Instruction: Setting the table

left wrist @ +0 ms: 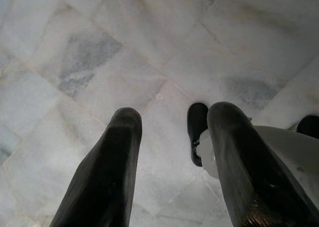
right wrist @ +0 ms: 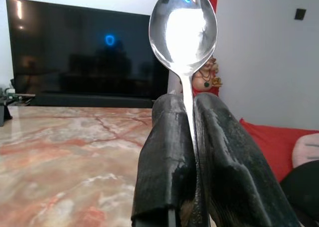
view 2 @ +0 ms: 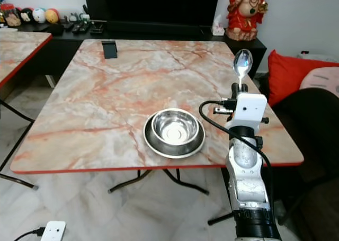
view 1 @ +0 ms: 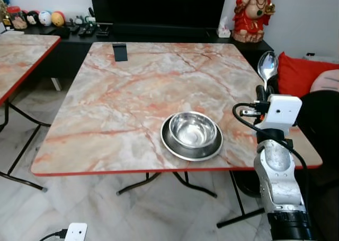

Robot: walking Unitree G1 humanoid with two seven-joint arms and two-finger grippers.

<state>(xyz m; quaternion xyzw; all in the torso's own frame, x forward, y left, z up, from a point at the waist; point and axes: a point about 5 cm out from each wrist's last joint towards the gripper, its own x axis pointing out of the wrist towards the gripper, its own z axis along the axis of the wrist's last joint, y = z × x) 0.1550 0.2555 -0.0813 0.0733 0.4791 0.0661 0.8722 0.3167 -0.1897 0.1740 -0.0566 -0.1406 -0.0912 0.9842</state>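
Spoon [view 1: 267, 66]: held upright, bowl up, over table's right edge, right of steel bowl [view 1: 193, 129] nested on plate [view 1: 175, 145]. L gripper [left wrist: 169, 152] hangs idle over floor, fingers apart, nothing between. R gripper [right wrist: 192, 137] clamped on spoon handle. Step, judged: lay spoon on marble table [view 1: 122, 98] just right of plate, w/o touching it; tilt handle level before release. Spoon shiny steel, oval, bright reflection.
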